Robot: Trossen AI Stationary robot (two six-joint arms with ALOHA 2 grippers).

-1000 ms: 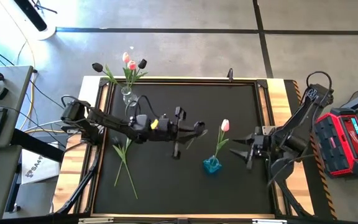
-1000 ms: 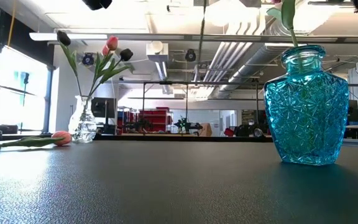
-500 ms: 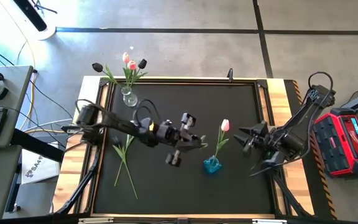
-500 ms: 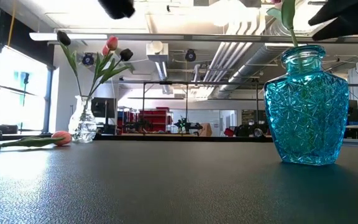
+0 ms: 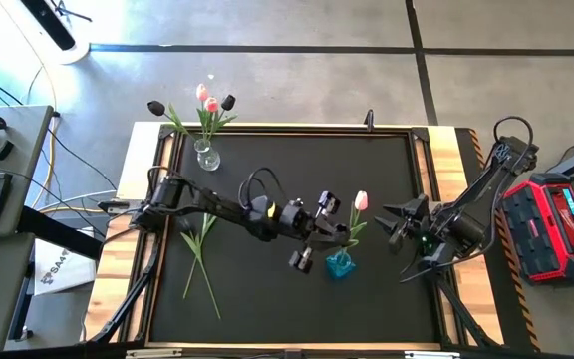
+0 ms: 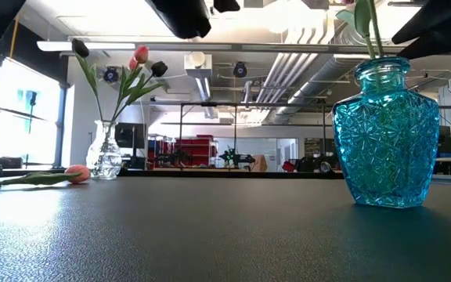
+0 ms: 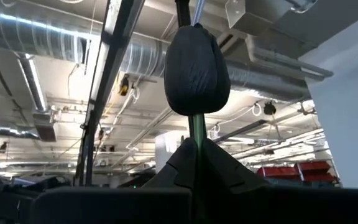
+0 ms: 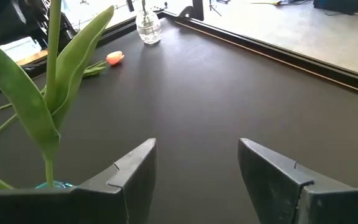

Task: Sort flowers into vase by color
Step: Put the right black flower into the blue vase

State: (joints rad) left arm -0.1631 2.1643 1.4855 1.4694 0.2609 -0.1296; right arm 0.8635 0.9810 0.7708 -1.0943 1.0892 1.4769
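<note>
Fingers of the left gripper [image 5: 319, 227] clamped a dark tulip [image 7: 196, 70] over the blue vase [image 5: 340, 264]. The right gripper [image 8: 194, 163] waited spread beside it.

From the low view, the blue vase [image 6: 382, 133] shows whole, but the 2 stems [image 6: 372, 31] rising from it run off the top edge, so their heads stay out of sight. The dark bulk of the left arm [image 6: 180, 16] is likewise clipped at the top. In the left wrist view, the dark tulip [image 7: 196, 70] has its stem running down between the black jaws below; the jaws themselves are closed around it. From above, the left gripper [image 5: 319, 231] is too small to read.
</note>
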